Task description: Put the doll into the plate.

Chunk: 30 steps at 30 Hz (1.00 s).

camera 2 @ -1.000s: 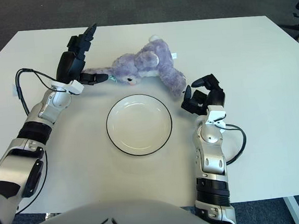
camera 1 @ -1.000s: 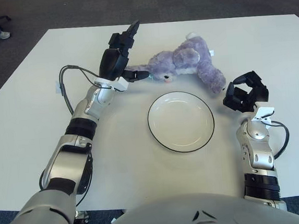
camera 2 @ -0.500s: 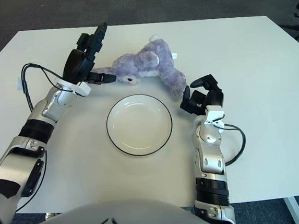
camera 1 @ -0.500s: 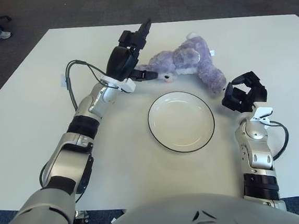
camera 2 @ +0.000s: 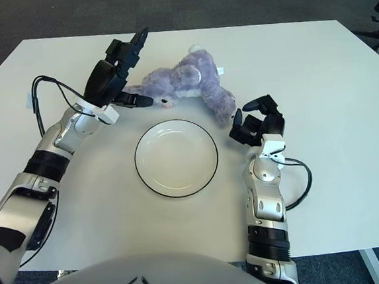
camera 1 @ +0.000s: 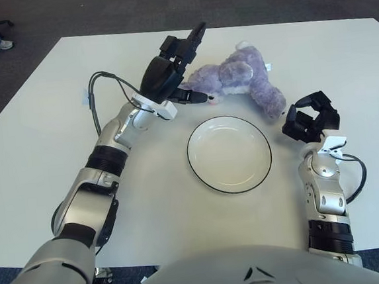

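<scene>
One left hand (camera 1: pixel 173 73), fingers spread, at doll (camera 1: pixel 240 81); contact unclear; right hand (camera 1: pixel 310 117) curled.

Doll (camera 1: pixel 237 81), upper centre: fuzzy lavender plush, matt. Plate (camera 1: pixel 230 154), centre: smooth glossy white, probably ceramic, thin dark rim. Table (camera 1: pixel 42 128): smooth matt white top. Left hand (camera 1: pixel 173 64), upper centre-left: black matt plastic fingers. Right hand (camera 1: pixel 310 117), right of plate: same black plastic. Forearms: satin silver metal-look shells, black rubbery cables. Floor (camera 1: pixel 98 10), top edge: dark grey carpet, rough.
</scene>
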Each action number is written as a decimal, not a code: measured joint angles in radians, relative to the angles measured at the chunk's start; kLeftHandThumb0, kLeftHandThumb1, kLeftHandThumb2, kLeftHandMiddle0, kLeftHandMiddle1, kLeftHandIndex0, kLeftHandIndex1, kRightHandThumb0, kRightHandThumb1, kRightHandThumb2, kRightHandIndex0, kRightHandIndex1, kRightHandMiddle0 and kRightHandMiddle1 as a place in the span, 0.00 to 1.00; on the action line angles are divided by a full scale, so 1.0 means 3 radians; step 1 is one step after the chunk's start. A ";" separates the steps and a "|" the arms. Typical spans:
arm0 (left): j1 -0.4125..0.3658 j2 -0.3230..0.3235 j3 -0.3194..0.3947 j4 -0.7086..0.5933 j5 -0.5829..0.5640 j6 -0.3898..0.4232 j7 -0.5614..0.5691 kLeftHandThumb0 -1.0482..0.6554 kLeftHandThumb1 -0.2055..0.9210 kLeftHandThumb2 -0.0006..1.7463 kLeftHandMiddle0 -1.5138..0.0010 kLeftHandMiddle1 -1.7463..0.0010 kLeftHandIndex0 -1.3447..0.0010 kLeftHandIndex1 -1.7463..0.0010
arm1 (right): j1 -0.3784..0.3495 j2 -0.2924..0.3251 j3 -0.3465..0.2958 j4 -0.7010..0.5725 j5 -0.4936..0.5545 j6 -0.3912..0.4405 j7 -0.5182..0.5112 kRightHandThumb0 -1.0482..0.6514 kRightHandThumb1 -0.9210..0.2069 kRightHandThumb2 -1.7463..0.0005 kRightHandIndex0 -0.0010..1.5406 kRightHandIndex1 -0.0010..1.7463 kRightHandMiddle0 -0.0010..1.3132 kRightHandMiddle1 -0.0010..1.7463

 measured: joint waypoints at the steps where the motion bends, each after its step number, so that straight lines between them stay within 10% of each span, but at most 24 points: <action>1: -0.0002 -0.0003 -0.0013 -0.0012 0.0025 0.0018 0.0006 0.00 1.00 0.25 1.00 0.48 0.99 0.95 | 0.0000 0.0000 0.0000 0.0003 0.0000 0.0000 0.0000 0.34 0.51 0.27 0.78 1.00 0.45 1.00; 30: -0.0086 -0.0132 -0.0431 -0.0218 0.0352 0.0907 -0.0492 0.03 1.00 0.21 1.00 0.91 1.00 1.00 | 0.0010 0.0013 -0.0004 0.0034 0.0000 -0.0025 -0.0003 0.34 0.49 0.28 0.78 1.00 0.44 1.00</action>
